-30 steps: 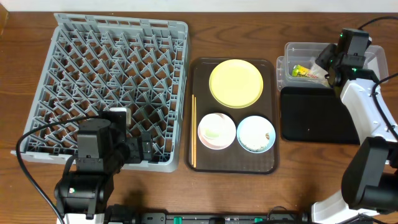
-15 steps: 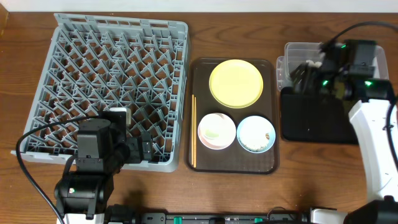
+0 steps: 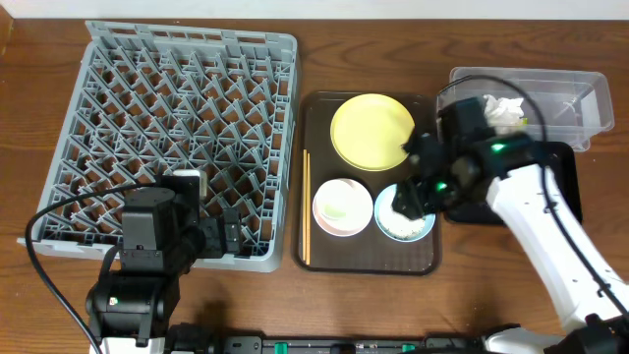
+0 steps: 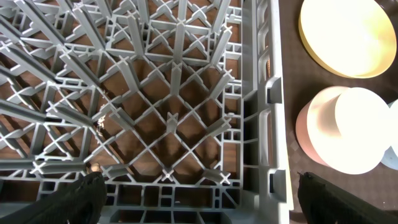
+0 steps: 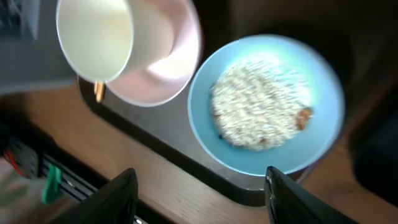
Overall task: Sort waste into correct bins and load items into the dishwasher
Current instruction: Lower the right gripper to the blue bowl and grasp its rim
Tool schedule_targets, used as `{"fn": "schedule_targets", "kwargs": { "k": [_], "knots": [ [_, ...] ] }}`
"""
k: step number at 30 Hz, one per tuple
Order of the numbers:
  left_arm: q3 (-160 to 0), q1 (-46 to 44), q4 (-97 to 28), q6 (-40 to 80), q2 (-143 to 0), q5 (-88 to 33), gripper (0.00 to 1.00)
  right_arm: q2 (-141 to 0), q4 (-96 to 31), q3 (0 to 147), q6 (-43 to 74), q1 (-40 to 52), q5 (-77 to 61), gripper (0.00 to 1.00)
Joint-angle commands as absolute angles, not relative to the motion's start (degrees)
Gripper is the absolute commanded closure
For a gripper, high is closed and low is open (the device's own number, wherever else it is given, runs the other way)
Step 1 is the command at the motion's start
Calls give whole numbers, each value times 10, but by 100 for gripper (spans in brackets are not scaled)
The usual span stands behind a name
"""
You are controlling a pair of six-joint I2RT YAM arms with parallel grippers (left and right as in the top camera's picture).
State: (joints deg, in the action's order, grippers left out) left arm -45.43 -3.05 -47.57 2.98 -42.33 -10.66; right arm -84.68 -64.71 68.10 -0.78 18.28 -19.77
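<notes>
My right gripper [image 3: 407,200] hangs open and empty just above the light blue bowl [image 5: 267,106], which holds rice-like scraps [image 5: 258,102]. Left of it on the brown serving tray is the pinkish-white bowl [image 5: 166,68] with the white cup [image 5: 96,37] lying in it. The yellow plate [image 3: 371,131] sits behind them and the chopsticks [image 3: 306,206] lie along the tray's left edge. The napkin [image 3: 503,110] lies in the clear tub [image 3: 550,90]. The black tray [image 3: 562,187] is partly under my arm. The wrapper is hidden. My left gripper [image 4: 199,202] is open over the grey rack's [image 3: 167,128] front right corner.
The brown serving tray [image 3: 423,261] stands between the rack and the bins. Bare wooden table lies in front of it. In the left wrist view the plate [image 4: 345,34] and pinkish bowl [image 4: 339,130] lie just right of the rack wall [image 4: 264,112].
My right arm has swung from over the clear tub to the left and forward, down over the light blue bowl. The napkin now shows in the tub. The left arm has not moved.
</notes>
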Motion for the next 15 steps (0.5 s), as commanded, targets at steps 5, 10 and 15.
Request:
{"fn": "schedule_targets", "kwargs": {
  "k": [5, 10, 15],
  "knots": [
    [-464, -29, -475, 33, -422, -114, 1, -845, -586, 608, -16, 284, -133, 39],
    [-464, -29, -475, 33, -422, -114, 2, -845, -505, 550, 12, 339, -66, 45],
    [-464, -29, -476, 33, -422, -114, 2, -846, -432, 508, 53, 368, 2, 47]
  ]
}}
